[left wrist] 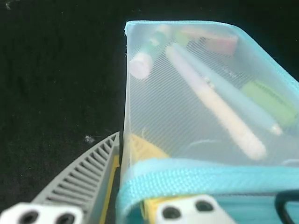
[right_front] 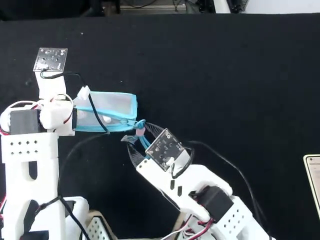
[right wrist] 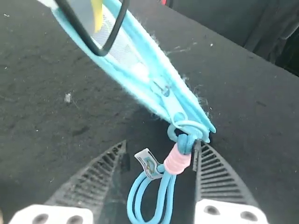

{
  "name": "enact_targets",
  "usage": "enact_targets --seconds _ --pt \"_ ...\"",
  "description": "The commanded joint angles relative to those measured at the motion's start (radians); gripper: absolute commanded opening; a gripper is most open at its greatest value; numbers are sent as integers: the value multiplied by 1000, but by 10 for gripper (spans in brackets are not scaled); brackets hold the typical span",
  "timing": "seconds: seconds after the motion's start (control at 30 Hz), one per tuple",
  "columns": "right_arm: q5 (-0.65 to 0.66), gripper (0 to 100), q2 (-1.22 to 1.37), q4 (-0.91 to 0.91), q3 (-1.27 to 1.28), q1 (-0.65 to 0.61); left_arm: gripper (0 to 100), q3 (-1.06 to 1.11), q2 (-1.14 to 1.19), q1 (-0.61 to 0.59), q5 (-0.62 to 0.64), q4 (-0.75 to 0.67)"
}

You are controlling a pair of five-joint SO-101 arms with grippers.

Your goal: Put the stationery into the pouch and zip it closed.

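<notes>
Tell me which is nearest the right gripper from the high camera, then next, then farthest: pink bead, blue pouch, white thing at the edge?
1. Pink bead: between the open fingers of the right gripper.
2. Blue pouch: just beyond, toward the other arm.
3. White thing: far off, at the view's right edge.

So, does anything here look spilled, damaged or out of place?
Nothing stands out. The pens lie inside the pouch, the left gripper holds its end, and the zipper pull sits between the open right gripper fingers.
</notes>
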Motion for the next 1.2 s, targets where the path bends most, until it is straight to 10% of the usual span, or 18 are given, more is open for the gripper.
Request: enact_targets --seconds 0.0,0.57,0.87,1.17 --pt "5 206 -12 -52 2 -8 30 -15 17 -22 5 -5" --pt "12 13 -13 81 -77 -2 30 -8 17 -22 5 -5" --pt "6 255 -12 87 -84 87 30 -7 17 -22 5 -3" --pt "8 266 -2 -176 61 95 30 -7 17 -22 6 -2"
